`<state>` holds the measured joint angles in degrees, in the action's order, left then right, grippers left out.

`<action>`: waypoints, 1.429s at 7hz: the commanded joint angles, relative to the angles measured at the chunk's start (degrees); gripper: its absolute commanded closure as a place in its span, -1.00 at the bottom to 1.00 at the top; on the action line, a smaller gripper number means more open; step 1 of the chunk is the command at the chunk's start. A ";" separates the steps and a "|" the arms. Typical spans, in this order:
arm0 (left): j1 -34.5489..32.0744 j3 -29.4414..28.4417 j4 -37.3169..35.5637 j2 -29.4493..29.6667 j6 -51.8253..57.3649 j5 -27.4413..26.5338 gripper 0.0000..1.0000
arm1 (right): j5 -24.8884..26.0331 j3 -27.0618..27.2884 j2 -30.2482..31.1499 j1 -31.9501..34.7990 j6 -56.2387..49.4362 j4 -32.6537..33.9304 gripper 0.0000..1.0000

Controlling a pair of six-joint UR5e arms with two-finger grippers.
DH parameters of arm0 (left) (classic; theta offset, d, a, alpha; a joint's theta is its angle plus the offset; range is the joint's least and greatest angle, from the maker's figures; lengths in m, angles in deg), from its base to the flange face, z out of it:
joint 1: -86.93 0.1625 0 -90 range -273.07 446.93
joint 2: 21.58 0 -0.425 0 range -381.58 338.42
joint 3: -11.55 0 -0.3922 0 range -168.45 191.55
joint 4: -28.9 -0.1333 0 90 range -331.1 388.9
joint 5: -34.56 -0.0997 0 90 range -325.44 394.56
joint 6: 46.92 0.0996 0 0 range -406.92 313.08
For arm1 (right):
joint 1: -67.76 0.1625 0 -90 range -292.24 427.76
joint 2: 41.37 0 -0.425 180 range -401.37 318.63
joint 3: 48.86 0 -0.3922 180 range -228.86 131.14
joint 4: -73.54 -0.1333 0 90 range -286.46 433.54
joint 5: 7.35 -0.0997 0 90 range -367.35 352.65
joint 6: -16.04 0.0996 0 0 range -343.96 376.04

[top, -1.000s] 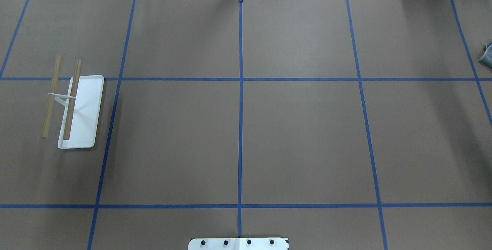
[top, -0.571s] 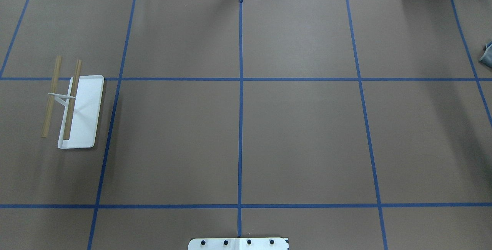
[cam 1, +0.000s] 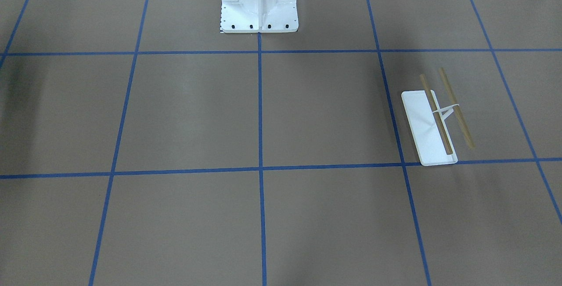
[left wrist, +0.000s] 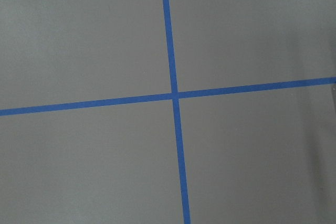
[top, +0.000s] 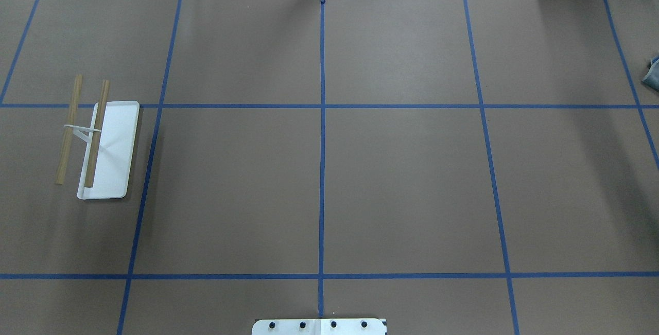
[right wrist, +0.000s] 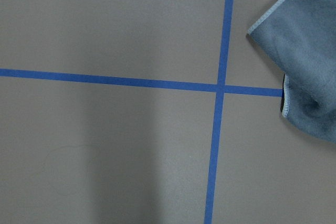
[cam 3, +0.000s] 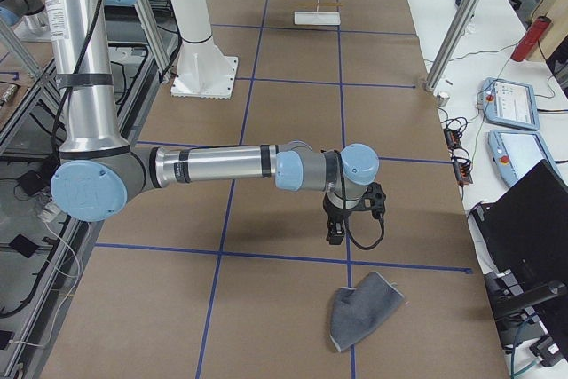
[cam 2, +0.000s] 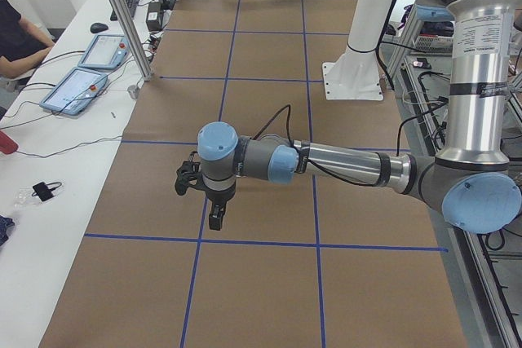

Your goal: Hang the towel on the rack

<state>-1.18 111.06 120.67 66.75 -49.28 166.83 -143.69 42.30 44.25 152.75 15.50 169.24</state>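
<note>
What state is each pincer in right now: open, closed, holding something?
Left pincer: cannot be told, seen only from the side.
Right pincer: cannot be told; the towel lies apart from it.

bare table [top: 401, 186] between towel [cam 3: 364, 310] and rack [top: 110, 152], pedestal [cam 1: 259, 0] well aside

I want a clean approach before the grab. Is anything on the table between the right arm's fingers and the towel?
Nothing visible does. The right gripper hovers over the bare table close to the towel, and only a flat blue tape line crosses the gap between them.
</note>
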 commanded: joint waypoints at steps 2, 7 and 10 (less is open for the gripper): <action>0.04 -0.19 -0.11 -0.09 -0.19 -0.18 -0.97 | 0.98 -0.10 0.24 0.09 -0.07 -0.08 -1.00; 0.31 -0.37 0.86 -0.35 -0.10 -0.09 -0.97 | 1.25 -2.11 -1.18 0.35 2.92 -0.69 -1.00; 0.31 -1.25 0.94 -0.70 0.07 0.17 -0.97 | 1.42 -5.27 -0.37 0.35 1.53 -7.88 -1.00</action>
<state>-0.82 109.84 121.39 66.48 -49.42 166.75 -142.78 39.10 43.81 153.10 18.31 164.04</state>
